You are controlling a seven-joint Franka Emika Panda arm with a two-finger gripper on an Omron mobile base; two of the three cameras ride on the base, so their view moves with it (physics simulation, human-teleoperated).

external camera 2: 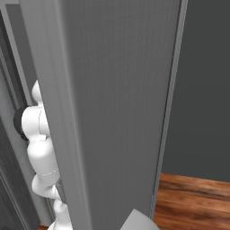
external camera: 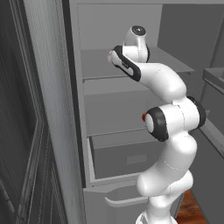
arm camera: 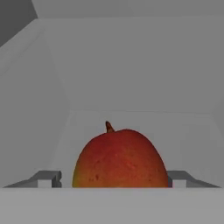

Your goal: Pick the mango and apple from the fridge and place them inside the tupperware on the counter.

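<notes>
The mango [arm camera: 120, 159], red-orange with a yellow-green edge and a short stem, lies on a shelf inside the fridge [external camera: 113, 100]. My gripper [arm camera: 113, 180] straddles it, open. The right fingertip [arm camera: 179, 179] is against the fruit's side, and the left fingertip [arm camera: 46, 179] stands a sliver off it. In the left base view the arm reaches onto the upper shelf and hides the hand. A small red bit of the apple [external camera: 143, 117] peeks out beside the arm's elbow on the shelf below. The tupperware and the counter are out of view.
The fridge's grey back and side walls close in around the mango. A boxy grey drawer [external camera: 127, 157] sits under the shelves. One open door panel [external camera: 48, 109] stands at the left, and another door [external camera 2: 117, 90] stands close in the right base view. Wood floor [external camera 2: 193, 202] lies beyond.
</notes>
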